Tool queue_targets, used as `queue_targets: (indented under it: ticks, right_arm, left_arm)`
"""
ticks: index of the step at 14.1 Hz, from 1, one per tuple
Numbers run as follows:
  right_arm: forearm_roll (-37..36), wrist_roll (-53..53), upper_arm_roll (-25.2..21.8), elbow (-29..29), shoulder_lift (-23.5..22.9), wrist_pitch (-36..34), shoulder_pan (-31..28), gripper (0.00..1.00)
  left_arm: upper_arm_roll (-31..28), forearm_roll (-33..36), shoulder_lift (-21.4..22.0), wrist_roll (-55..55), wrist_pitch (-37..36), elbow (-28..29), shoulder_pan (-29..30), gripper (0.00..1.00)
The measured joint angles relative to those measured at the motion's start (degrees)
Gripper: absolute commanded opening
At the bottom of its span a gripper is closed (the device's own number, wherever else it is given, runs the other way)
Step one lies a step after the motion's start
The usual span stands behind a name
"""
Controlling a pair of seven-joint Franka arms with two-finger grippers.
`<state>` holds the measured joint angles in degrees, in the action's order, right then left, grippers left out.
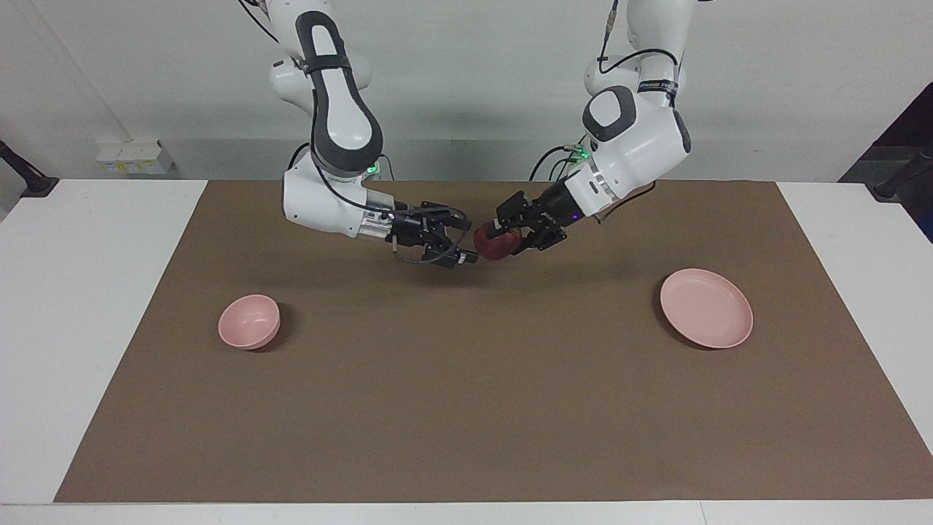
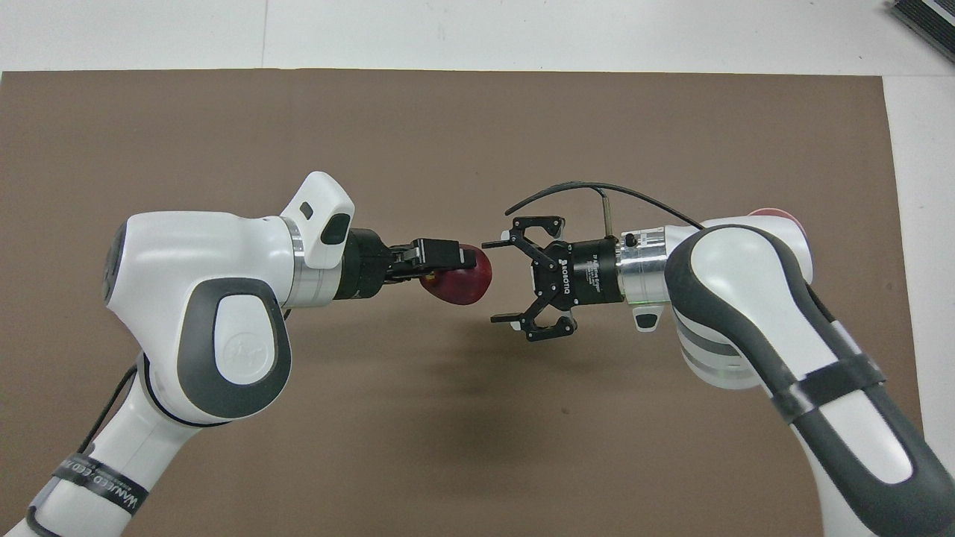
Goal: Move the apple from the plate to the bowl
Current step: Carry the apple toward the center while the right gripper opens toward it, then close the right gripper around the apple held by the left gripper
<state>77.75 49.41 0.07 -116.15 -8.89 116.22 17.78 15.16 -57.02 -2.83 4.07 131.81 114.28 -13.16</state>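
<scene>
The dark red apple [image 1: 493, 249] [image 2: 465, 286] hangs in the air over the middle of the brown mat, with my left gripper [image 1: 498, 238] [image 2: 464, 267] shut on it. My right gripper [image 1: 462, 248] [image 2: 497, 281] faces it at the same height, open, with its fingertips just short of the apple and apart from it. The pale pink plate [image 1: 705, 308] lies bare on the mat toward the left arm's end; my left arm hides it in the overhead view. The small pink bowl [image 1: 249, 321] stands toward the right arm's end, holding nothing.
A brown mat [image 1: 466, 408] covers most of the white table [image 1: 87, 292]. A black cable [image 2: 597, 190] loops off the right wrist. Only a sliver of the bowl's rim [image 2: 776, 214] shows past the right arm from above.
</scene>
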Motion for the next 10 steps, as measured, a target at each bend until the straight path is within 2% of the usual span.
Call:
queue_targets:
  ticks: [5,7,8,9,10]
  right_arm:
    - [3.7,0.7,0.0,0.0,0.0,1.7,1.4,1.00]
    - [6.3,1.3,0.0,0.0,0.0,4.4,3.4,1.00]
    - [6.9,2.1,0.0,0.1,0.0,5.8,4.6,0.92]
    - [7.1,2.7,0.1,0.1,0.0,6.5,5.3,0.26]
    - [7.4,2.9,0.0,0.2,0.0,6.7,5.4,0.00]
  left_arm:
    - [0.0,0.0,0.1,-0.4,0.0,0.0,0.0,0.00]
    - [0.2,0.0,0.1,-0.7,0.0,0.0,0.0,0.00]
    - [0.4,0.0,0.1,-1.0,0.0,0.0,0.0,0.00]
    - [0.6,0.0,0.1,-1.3,0.0,0.0,0.0,0.00]
    - [0.8,0.0,0.1,-1.5,-0.1,0.0,0.0,0.00]
